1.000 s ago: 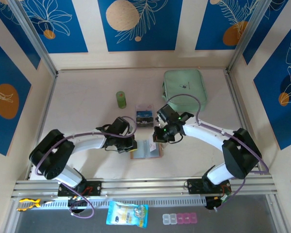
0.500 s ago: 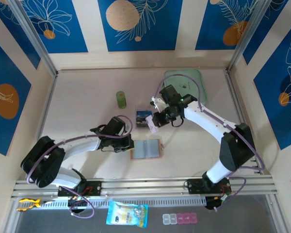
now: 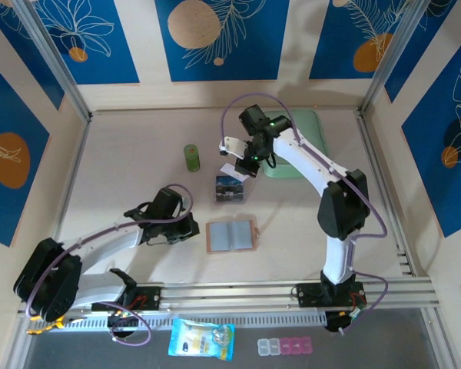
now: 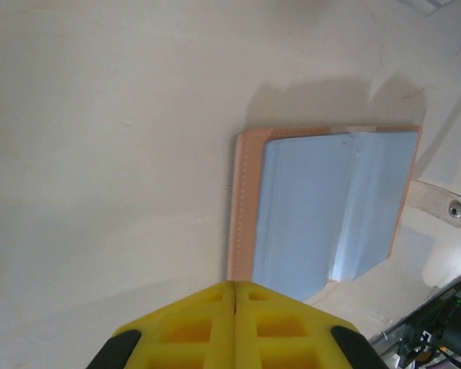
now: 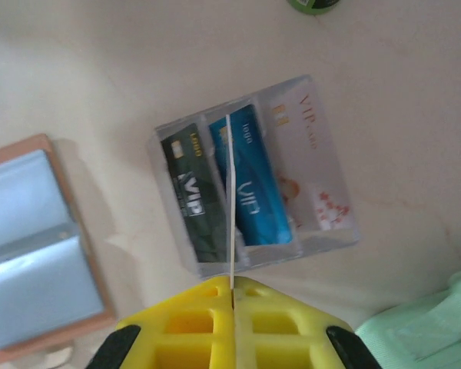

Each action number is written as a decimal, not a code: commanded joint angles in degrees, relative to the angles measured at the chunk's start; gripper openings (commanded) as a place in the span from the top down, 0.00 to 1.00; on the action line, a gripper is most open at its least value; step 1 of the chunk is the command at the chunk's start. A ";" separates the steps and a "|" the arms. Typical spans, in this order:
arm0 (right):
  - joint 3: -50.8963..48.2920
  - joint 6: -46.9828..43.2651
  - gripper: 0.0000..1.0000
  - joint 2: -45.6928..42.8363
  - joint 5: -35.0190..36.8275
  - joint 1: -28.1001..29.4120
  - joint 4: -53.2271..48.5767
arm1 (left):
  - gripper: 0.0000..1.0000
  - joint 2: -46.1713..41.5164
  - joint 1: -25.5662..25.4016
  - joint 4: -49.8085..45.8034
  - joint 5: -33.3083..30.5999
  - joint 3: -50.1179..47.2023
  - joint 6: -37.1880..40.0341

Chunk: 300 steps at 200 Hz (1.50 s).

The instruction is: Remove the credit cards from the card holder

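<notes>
Overall, the table (image 3: 138, 154) is a pale, matte surface enclosed by light walls (image 3: 223, 38) carrying blue panels printed with leaves and circles. A mint-green zip pouch (image 3: 311, 127) lies flat at the far right, partly behind the right arm. The card holder (image 3: 232, 236) lies opened flat near the front centre, with its pinkish-tan border and grey-blue pockets facing up. A clear tray (image 3: 217, 189) sits beyond the card holder and apart from it. A green cylinder (image 3: 191, 157) stands upright to the tray's left.

The tray holds three credit cards (image 5: 257, 192) side by side: dark green, blue and pale pinkish-white.

The right gripper (image 5: 232, 288) hangs over the tray. Its fingers pinch a thin pale credit card (image 5: 230, 192), seen edge-on. Whether that card touches the tray cannot be told.

The left gripper (image 4: 235, 290) sits just left of the card holder, with its fingers pressed together on nothing.
</notes>
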 commanded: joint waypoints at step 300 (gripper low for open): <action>-3.95 -1.55 0.27 -1.91 2.30 -4.23 7.89 | 0.38 -0.38 11.49 -7.96 -4.78 2.42 11.72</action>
